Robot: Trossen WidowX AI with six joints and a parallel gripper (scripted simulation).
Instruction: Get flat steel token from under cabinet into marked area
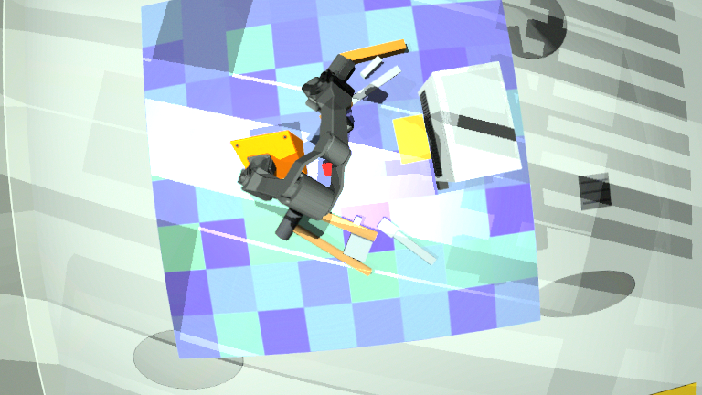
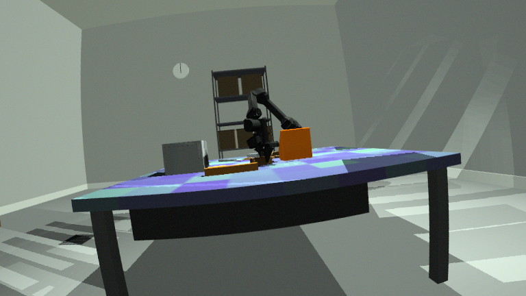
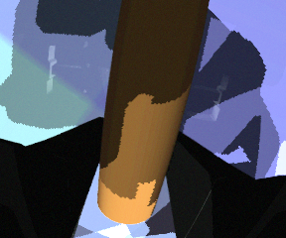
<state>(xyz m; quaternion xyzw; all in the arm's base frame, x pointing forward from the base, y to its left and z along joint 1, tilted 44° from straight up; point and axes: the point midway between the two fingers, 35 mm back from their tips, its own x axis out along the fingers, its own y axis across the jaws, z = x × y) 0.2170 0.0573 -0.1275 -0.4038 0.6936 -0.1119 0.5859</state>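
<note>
Cabinet: white boxy cabinet [image 1: 481, 122] [image 2: 183, 158] is standing right of centre from above.
Marked area: flat yellow patch [image 1: 411, 139] is showing only from above.
Claw: black two-fingered claw [image 2: 267, 157] [image 3: 137, 131] is clamping an orange-brown round rod [image 3: 148, 124].
Token: hidden; position relative to claw unclear.

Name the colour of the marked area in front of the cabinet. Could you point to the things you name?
The marked area [image 1: 411, 139] is plain yellow; it shows best in the top view.

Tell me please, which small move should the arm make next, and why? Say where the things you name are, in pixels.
Probably lift the orange rod [image 3: 148, 129] slightly and carry it toward the white cabinet [image 1: 483, 90] [image 2: 182, 157]: the fingers grip it, and the yellow area [image 1: 411, 139] before the vent slots shows no token.
</note>
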